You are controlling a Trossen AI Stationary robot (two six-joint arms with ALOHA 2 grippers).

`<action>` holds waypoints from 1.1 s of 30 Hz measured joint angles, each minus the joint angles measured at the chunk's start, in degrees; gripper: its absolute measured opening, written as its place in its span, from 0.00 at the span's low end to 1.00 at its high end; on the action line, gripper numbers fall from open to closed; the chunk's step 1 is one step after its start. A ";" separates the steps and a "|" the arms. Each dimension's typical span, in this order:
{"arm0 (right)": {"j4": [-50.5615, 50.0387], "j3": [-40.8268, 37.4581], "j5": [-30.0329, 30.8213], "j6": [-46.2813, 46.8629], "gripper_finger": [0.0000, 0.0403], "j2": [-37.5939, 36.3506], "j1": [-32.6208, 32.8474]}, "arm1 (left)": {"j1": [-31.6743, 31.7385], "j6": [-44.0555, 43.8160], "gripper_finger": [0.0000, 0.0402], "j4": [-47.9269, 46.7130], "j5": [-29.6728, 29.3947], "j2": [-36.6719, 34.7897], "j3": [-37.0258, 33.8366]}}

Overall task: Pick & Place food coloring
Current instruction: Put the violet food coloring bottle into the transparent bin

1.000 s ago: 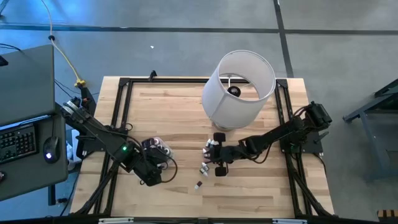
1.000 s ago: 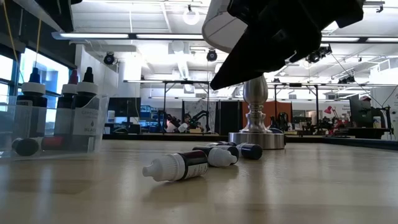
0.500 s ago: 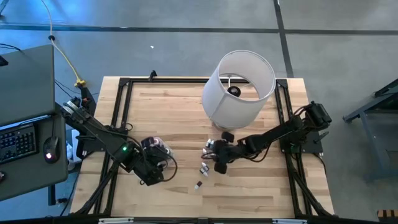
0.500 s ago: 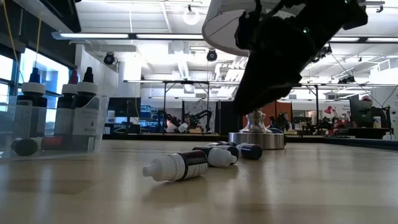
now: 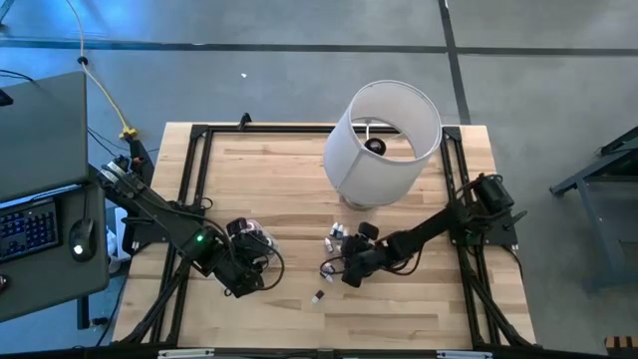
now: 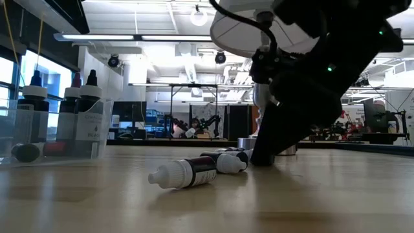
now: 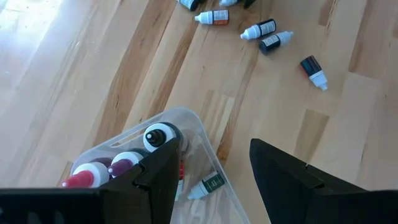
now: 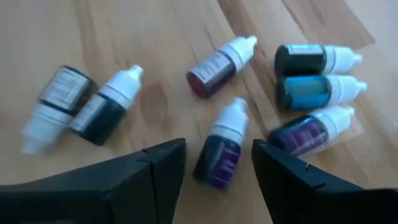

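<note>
Since a second ago the right gripper (image 5: 345, 271) has dropped from above the loose bottles and swung toward them, and its fingers (image 8: 155, 168), then nearly shut, now stand parted with nothing between them. In the low view the right arm has come down almost to the bench (image 5: 399, 319).

In the right wrist view a purple-filled bottle (image 8: 222, 148) of food coloring lies just ahead of the gap between the fingers, its white cap pointing away from them, so its long axis runs roughly in line with the reach and not across the opening. Around it lie more bottles: a dark red one (image 8: 219, 63) farther ahead, three side by side (image 8: 314, 94) off one fingertip, and two dark ones (image 8: 81, 106) off the other. One more bottle (image 5: 318, 296) lies apart, nearer the front edge of the bench.

The left gripper (image 7: 211, 162) hovers over the clear tub (image 7: 186, 124), fingers spread and empty; the tub already has several bottles standing and lying in it (image 7: 160, 135).

The right arm is clearly the nearer one to the loose cluster. The coming move likely turns on lowering the fingers either side of the purple bottle's body, which looks well aligned for that.
</note>
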 joint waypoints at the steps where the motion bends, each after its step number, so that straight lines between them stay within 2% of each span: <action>1: 0.14 0.11 0.15 0.01 0.45 0.54 0.02 | 0.00 0.00 0.47 0.00 -0.01 0.00 0.00; 8: 0.38 0.22 0.55 -0.29 0.43 2.32 0.09 | 0.00 0.00 0.47 -0.04 -0.03 0.02 0.00; 14: 1.68 0.17 -0.75 -0.52 0.27 2.47 -0.09 | 0.00 -0.22 0.47 0.00 0.11 0.02 0.00; 18: 6.37 -0.02 -2.36 -2.23 0.18 2.08 -0.14 | 0.00 -1.51 0.47 -0.33 0.62 -0.06 0.00; 20: 9.65 -0.15 -3.00 -3.99 0.16 1.65 -0.08 | -0.22 -1.89 0.47 -2.36 1.21 -0.67 0.39; 22: 14.91 0.66 -1.01 -6.40 0.16 1.59 0.16 | -1.29 -3.26 0.47 -4.62 0.91 -2.08 1.36; 25: 24.78 5.10 -1.12 -12.83 0.19 2.89 -0.04 | -3.49 -4.83 0.47 -9.97 -1.81 -4.72 3.32; 27: 27.71 9.94 -1.21 -19.61 0.19 5.55 -0.10 | -5.21 -6.01 0.47 -13.27 -5.30 -6.14 4.73; 33: 25.06 33.01 -2.36 -34.54 0.18 16.91 -0.57 | -11.78 -7.58 0.47 -17.11 -20.44 -12.14 5.31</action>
